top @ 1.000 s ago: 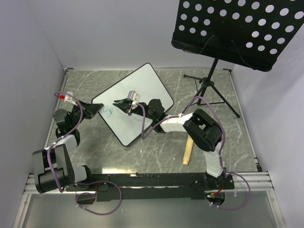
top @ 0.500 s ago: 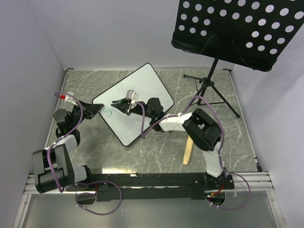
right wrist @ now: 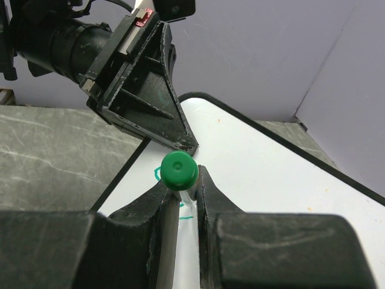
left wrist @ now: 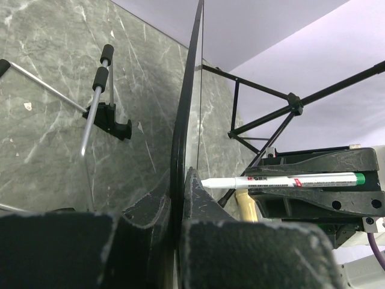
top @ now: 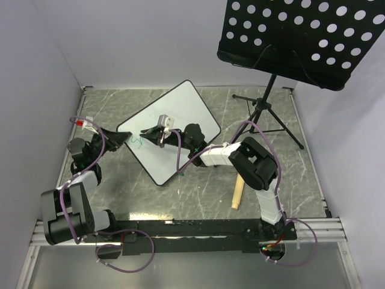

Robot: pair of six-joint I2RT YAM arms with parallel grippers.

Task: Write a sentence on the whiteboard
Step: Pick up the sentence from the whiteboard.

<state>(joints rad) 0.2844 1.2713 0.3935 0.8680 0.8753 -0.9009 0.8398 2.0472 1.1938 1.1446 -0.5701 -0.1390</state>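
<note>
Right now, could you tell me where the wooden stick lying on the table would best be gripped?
Probably at mid-length of the wooden stick, from straight above, with the jaws across its narrow width: it lies flat on the table, its long axis running roughly near-to-far.

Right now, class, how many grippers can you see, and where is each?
2. The left gripper clamps the edge of the whiteboard; the right gripper holds a marker pointed at it. None seems hidden.

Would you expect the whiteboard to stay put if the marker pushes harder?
Probably light: the whiteboard shows a thin edge. Its face looks flat, so likely stiff. With the left arm's jaws shut on one edge only, it may pivot under the marker.
</note>
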